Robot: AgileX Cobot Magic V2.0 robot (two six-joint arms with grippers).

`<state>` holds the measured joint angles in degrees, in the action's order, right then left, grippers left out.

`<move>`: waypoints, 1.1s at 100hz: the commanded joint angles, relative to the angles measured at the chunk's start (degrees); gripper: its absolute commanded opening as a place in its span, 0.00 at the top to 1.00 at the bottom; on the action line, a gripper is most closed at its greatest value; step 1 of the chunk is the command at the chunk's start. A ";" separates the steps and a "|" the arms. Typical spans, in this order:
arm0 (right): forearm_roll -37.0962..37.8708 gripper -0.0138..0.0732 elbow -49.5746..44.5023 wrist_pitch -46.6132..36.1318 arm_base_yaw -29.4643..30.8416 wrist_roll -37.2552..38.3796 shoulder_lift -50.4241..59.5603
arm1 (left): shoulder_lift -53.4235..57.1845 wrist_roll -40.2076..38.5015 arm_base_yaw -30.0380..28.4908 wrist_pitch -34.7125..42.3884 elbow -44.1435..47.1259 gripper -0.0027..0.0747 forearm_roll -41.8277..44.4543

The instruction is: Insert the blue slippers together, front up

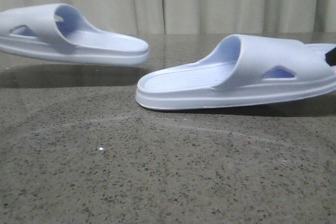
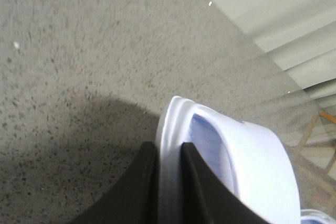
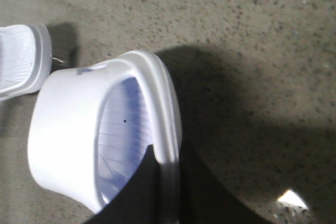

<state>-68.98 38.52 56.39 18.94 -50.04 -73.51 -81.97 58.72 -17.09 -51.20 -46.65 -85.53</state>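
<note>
Two pale blue-white slippers show in the front view. The left slipper [image 1: 73, 38] hangs in the air above its shadow, strap to the left, open end to the right. The right slipper [image 1: 236, 74] lies low over the table, strap to the right, open end to the left. My left gripper [image 2: 169, 153] is shut on the sole rim of the left slipper [image 2: 247, 161]. My right gripper [image 3: 168, 156] is shut on the sole rim of the right slipper [image 3: 79, 129]; only a black tip of it [image 1: 331, 56] shows in the front view. The left gripper is outside the front view.
The speckled grey stone table [image 1: 168, 177] carries a small shiny speck [image 1: 101, 150]. Pale curtains [image 1: 210, 1] hang behind the table's far edge. The other slipper's end shows in the right wrist view [image 3: 21, 59]. A wooden frame [image 2: 320, 129] stands beyond the table.
</note>
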 commanded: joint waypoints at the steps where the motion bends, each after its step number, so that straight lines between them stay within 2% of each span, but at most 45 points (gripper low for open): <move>1: -6.73 0.96 2.48 4.26 1.10 -1.89 2.38 | 4.92 -0.36 -1.87 -3.30 -1.18 0.95 -1.38; 20: -14.23 0.96 2.60 7.96 2.04 -4.30 4.87 | 7.32 -1.80 -4.10 -7.05 -1.18 0.95 -1.06; 48: -20.07 0.96 2.60 9.76 1.90 -6.26 5.33 | 7.32 -3.18 -4.10 -12.47 -1.18 0.95 -1.06; 77: -20.82 0.96 2.60 9.76 1.70 -8.09 2.90 | 7.32 -4.80 -2.01 -15.02 -1.18 0.95 -1.91; 110: -20.82 0.96 4.01 9.29 -1.67 -10.09 -1.41 | 6.85 -5.05 -1.26 -19.24 1.20 0.95 -5.25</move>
<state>-85.58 40.22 63.49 17.65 -59.00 -75.46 -76.28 54.20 -18.70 -66.13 -44.81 -84.67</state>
